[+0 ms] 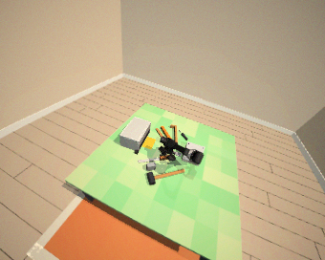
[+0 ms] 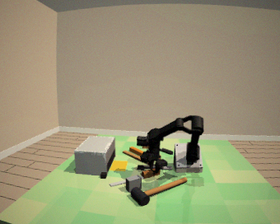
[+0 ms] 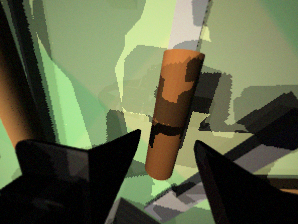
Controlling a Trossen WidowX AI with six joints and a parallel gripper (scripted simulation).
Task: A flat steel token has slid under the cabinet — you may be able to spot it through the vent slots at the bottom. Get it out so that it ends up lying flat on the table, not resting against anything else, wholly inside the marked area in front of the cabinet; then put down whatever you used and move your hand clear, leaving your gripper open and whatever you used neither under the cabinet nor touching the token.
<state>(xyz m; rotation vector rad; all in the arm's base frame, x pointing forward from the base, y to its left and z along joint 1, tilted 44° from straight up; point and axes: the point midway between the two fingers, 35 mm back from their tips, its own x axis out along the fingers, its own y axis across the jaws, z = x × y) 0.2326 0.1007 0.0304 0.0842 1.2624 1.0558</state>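
Note:
The grey cabinet [image 1: 134, 136] [image 2: 94, 156] stands at the left of the table, with the yellow marked area [image 1: 149, 142] [image 2: 119, 165] in front of it. The steel token cannot be made out in any view. A tool with a long flat pale blade [image 1: 142, 162] [image 2: 117, 184] [image 3: 188, 22] and a round orange handle [image 2: 147, 174] [image 3: 175, 92] lies on the table. My gripper [image 3: 167, 138] is open and points down over the handle's rear end. The handle shows between the fingertips in the wrist view; nothing is gripped.
A black-headed mallet [image 1: 151, 179] [image 2: 140, 196] and a grey block [image 1: 151, 166] [image 2: 133, 183] lie on the near side. A small black block [image 2: 104, 175] sits by the cabinet's corner. Orange pieces [image 1: 174, 134] [image 2: 137, 151] and a black rod [image 1: 184, 136] [image 2: 166, 151] lie behind the arm. A metal bar [image 3: 172, 204] crosses near the handle.

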